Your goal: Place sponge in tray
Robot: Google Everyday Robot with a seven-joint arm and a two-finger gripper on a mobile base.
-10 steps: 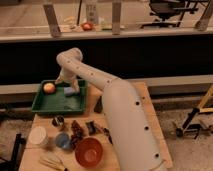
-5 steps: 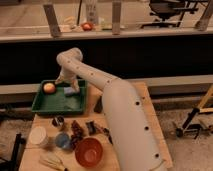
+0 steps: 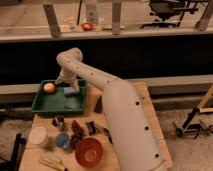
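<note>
The dark-green tray (image 3: pixel 55 104) sits at the back left of the wooden table. The light-blue sponge (image 3: pixel 69 91) lies inside it near the back right corner, next to an orange fruit (image 3: pixel 49 88). My white arm reaches from the lower right over the table to the tray. My gripper (image 3: pixel 67 84) hangs right above the sponge, at or touching its top.
A red-orange bowl (image 3: pixel 89 151), a round blue cup (image 3: pixel 62 141), a white cup (image 3: pixel 39 136), a small can (image 3: pixel 59 121) and dark packets (image 3: pixel 78 129) stand on the table's front. A dark counter wall runs behind the table.
</note>
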